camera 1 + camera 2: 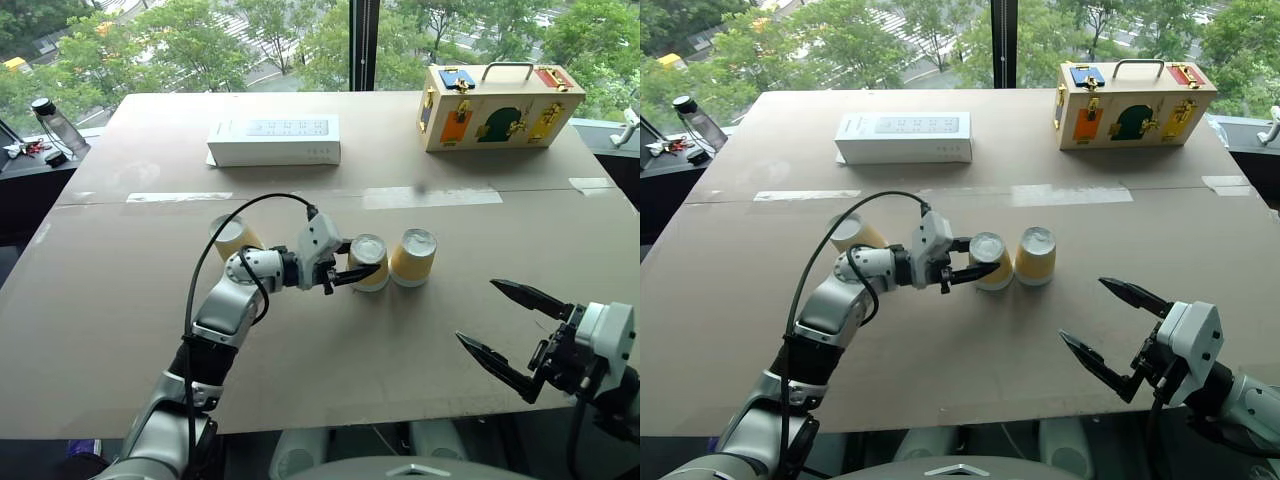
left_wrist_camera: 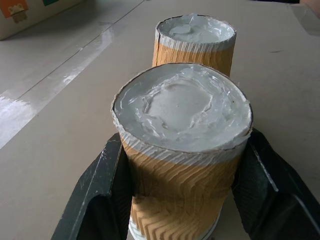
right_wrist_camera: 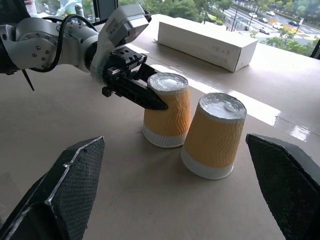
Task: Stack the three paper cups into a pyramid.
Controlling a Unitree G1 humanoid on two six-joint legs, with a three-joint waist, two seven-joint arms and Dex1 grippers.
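- The left gripper (image 1: 352, 273), with two black fingers, has its jaws clamped on the ribbed side of an upside-down yellow-orange paper cup with a white base (image 1: 368, 262), near the middle of the brown cardboard-covered table (image 1: 300, 340).
- In the left wrist view, one finger (image 2: 100, 190) presses on each side of this held cup (image 2: 182, 150), whose white rim sits on the table.
- A second identical upside-down paper cup (image 1: 413, 256) stands on the table just beside the held one, on its right; the right wrist view shows their lower edges very close, but I cannot tell whether they touch.
- A third yellow-orange paper cup (image 1: 235, 238) sits to the left, behind the left forearm and apart from the other two; it looks tilted.
- The right gripper (image 1: 1102, 325) hovers over the near right part of the table, jaws spread wide with nothing between them, well apart from the cups.
- A long white rectangular box (image 1: 275, 140) lies at the far side of the table.
- A wooden case with coloured latches and a metal handle (image 1: 498, 104) stands at the far right.
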